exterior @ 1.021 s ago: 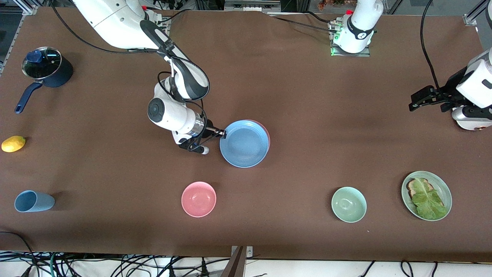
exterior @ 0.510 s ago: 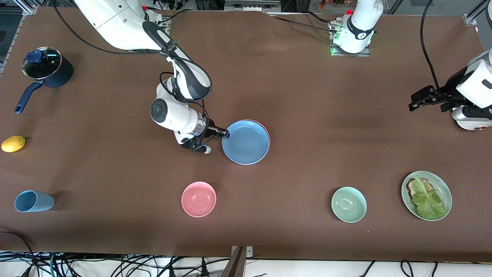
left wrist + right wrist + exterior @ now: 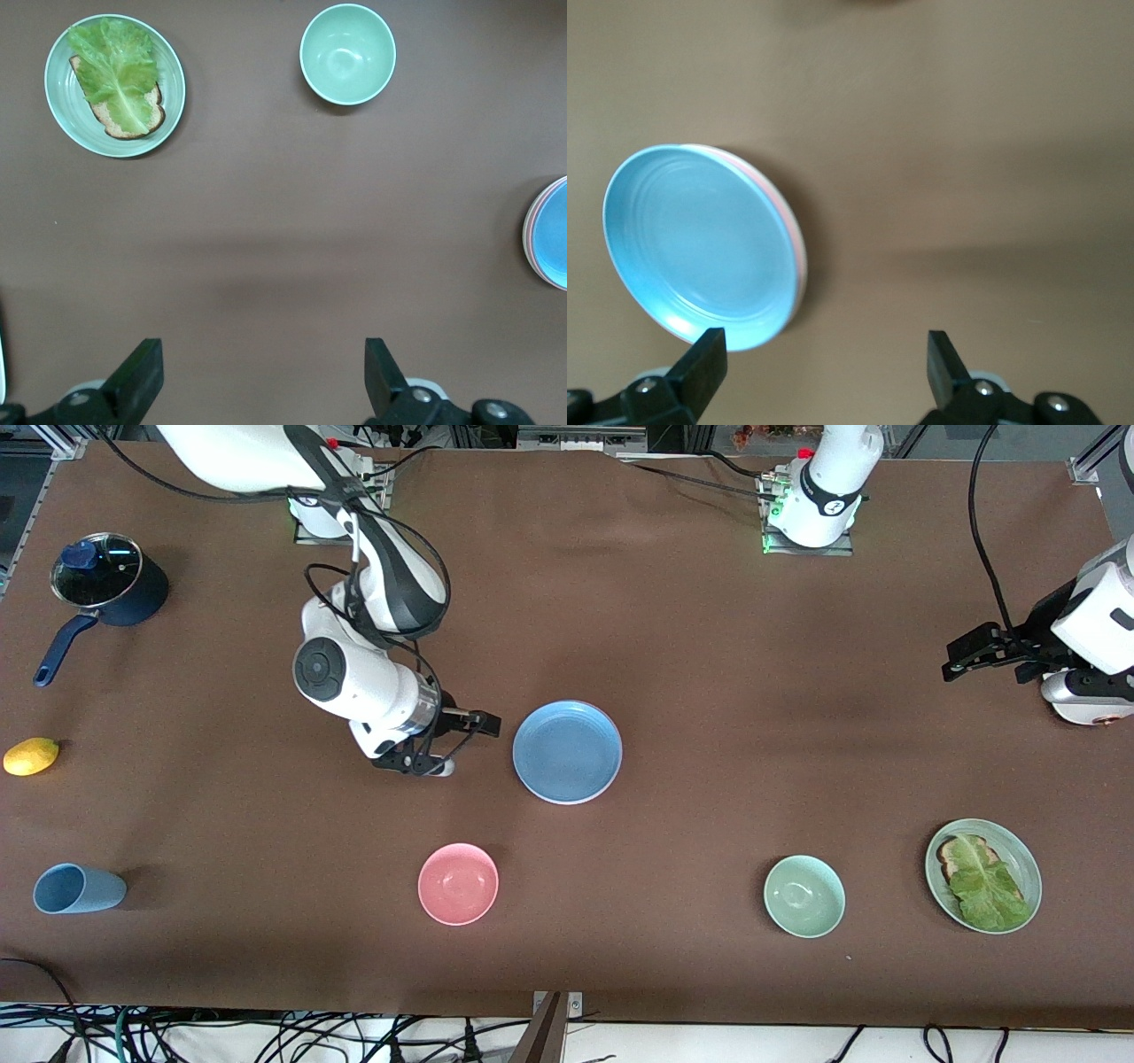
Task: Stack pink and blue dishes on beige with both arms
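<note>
Front view: brown table (image 3: 709, 646) bears the blue plate (image 3: 567, 751); right end effector (image 3: 468, 732) beside it and left end effector (image 3: 961, 657) both released.

My right gripper (image 3: 467, 737) hangs low over the table with its fingers (image 3: 700, 359) spread wide and pointing toward three o'clock in the front view, while my left gripper (image 3: 961, 657) waits, open too, pointing toward nine o'clock.

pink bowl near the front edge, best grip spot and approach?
Take the pink bowl by its rim, from straight above, one finger inside the wall and one outside. It stands upright and open-topped, too wide to span. The open right gripper hovers closest, beside the blue plate.
</note>
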You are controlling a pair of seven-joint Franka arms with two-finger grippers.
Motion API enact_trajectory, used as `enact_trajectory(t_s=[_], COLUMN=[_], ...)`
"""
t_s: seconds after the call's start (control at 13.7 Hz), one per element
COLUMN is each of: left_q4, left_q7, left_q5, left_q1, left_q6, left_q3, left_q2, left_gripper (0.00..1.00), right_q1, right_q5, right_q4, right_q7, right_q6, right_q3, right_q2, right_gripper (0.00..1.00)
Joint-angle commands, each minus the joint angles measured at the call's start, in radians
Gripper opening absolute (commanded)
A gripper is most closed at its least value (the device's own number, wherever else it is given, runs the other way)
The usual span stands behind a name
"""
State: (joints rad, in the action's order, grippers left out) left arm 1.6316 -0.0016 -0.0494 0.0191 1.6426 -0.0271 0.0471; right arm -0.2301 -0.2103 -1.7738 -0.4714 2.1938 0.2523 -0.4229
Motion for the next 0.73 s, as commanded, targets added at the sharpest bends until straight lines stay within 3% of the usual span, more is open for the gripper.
enact_trajectory(t_s=[0.0, 0.29, 0.44, 0.66], left_q4=[-0.009, -0.007, -0.007, -0.004], left_q7=[-0.003, -0.003, -0.005, -0.003], left_q5=[0.023, 0.023, 0.023, 0.023], left_q1=[-0.004, -0.004, -0.004, -0.004], left_q6=[-0.015, -0.017, -0.021, -0.032], left_q3=[0.004, 0.004, 0.006, 0.006], left_q2=[0.000, -0.001, -0.003, -0.006], left_gripper=[1.00, 1.00, 1.00, 1.00], right_q1=[0.000, -0.005, 0.015, 0.122], right_q5=[0.092, 0.153, 0.199, 0.195], right_q4=[0.005, 0.189, 0.223, 0.217], right_q7=[0.022, 0.075, 0.216, 0.253], right_q6=[-0.141, -0.512, -0.578, -0.658], right_q3=[-0.057, -0.165, -0.169, -0.166], right_q2=[0.113, 0.147, 0.180, 0.263], right_gripper=[1.00, 1.00, 1.00, 1.00])
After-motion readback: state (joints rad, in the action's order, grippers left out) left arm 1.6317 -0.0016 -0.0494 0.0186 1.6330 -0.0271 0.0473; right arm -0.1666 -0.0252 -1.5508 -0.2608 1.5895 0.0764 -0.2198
